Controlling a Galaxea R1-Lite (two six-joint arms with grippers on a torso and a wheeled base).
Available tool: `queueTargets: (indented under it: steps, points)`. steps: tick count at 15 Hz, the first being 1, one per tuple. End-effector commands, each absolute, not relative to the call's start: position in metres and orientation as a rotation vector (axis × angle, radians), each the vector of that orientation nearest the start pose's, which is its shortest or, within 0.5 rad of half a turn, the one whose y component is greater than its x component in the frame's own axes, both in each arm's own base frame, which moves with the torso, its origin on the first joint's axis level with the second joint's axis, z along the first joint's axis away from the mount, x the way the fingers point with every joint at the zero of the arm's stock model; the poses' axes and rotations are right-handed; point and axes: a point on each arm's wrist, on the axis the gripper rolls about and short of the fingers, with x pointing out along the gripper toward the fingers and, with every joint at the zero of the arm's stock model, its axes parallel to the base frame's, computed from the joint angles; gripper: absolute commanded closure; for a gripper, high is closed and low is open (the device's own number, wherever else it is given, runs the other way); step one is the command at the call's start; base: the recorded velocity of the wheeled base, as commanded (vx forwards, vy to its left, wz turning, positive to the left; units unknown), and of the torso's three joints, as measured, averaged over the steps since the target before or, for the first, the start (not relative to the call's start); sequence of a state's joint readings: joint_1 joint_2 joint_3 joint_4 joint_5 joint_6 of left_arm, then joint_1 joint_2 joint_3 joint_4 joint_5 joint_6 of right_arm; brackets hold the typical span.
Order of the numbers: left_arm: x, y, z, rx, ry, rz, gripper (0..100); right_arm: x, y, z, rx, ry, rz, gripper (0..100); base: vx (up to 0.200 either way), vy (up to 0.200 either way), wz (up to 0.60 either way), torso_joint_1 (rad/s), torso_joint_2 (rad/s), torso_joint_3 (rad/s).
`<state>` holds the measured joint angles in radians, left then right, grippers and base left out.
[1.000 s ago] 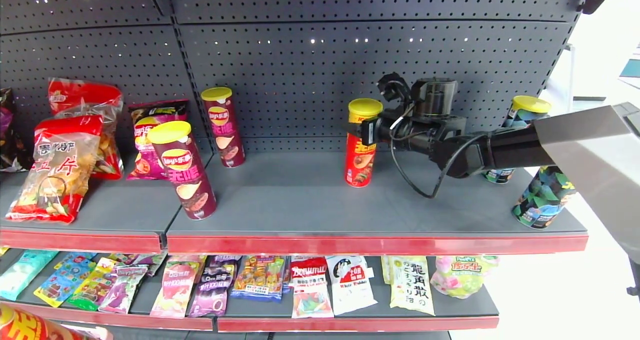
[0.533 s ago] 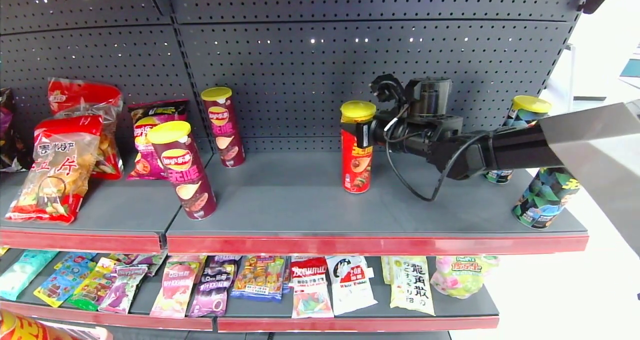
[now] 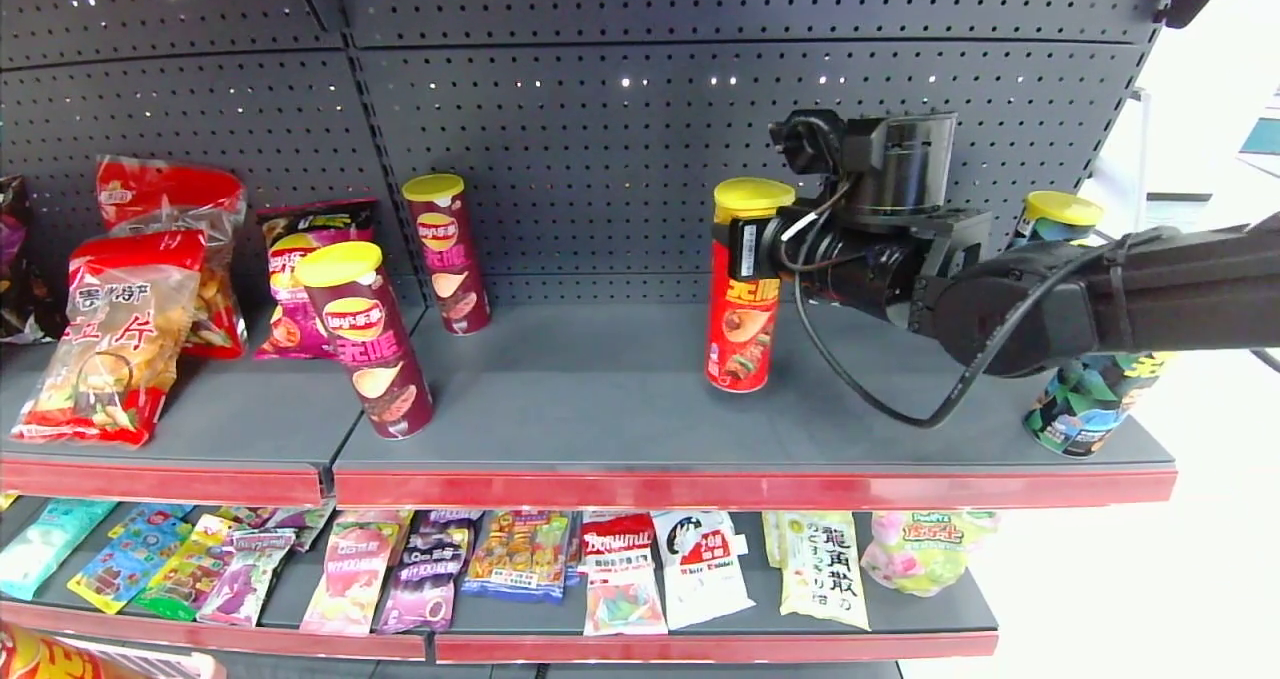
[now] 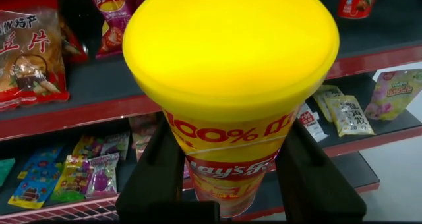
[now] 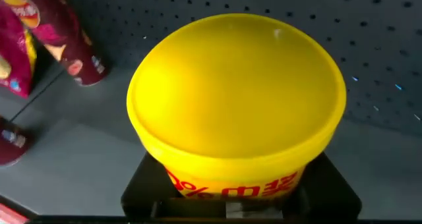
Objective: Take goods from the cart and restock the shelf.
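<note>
A red chips can (image 3: 742, 319) with a yellow lid stands upright at the middle of the upper shelf (image 3: 600, 409), its base at or just above the board. My right gripper (image 3: 745, 249) is shut on its upper part from the right; the right wrist view looks down on that can's lid (image 5: 237, 99), with the right gripper (image 5: 237, 194) below it. My left gripper (image 4: 231, 171) is shut on a second yellow-lidded chips can (image 4: 227, 53), held in front of the shelves with a black finger on each side.
Two maroon cans (image 3: 365, 334) (image 3: 447, 254) stand left of the red one, the nearer one tilted. Snack bags (image 3: 110, 339) fill the far left. Two dark patterned cans (image 3: 1085, 404) (image 3: 1050, 219) stand at the right end. Sachets (image 3: 620, 569) line the lower shelf.
The right gripper carried the red can a little left, then back right and toward the shelf's front. The right forearm now sits higher in the head view.
</note>
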<state>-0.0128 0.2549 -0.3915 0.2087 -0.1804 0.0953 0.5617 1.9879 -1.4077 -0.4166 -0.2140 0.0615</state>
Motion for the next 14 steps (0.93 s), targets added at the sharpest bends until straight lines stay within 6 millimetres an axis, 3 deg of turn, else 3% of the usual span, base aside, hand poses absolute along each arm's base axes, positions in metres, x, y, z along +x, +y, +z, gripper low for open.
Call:
queueTargets:
  steps: [1,2,5,11,14]
  points:
    - [-0.026,-0.004,0.166,0.089,0.064,-0.197,100,0.328,0.221,0.237,0.015,0.142,0.350,100,0.000,0.000,0.00,0.000,0.00,0.000]
    - [-0.026,-0.004,0.166,0.089,0.063,-0.198,100,0.313,0.227,0.240,0.014,0.143,0.359,100,0.000,0.000,0.00,0.000,0.00,0.000]
    - [-0.026,-0.004,0.166,0.089,0.061,-0.196,100,0.296,0.231,0.233,-0.009,0.172,0.368,100,0.000,0.000,0.00,0.000,0.00,0.000]
    - [-0.026,-0.004,0.167,0.089,0.060,-0.196,100,0.283,0.251,0.217,-0.017,0.137,0.312,100,0.000,0.000,0.00,0.000,0.00,0.000]
    - [-0.026,-0.004,0.167,0.089,0.058,-0.195,100,0.281,0.251,0.206,-0.036,0.159,0.311,100,0.000,0.000,0.00,0.000,0.00,0.000]
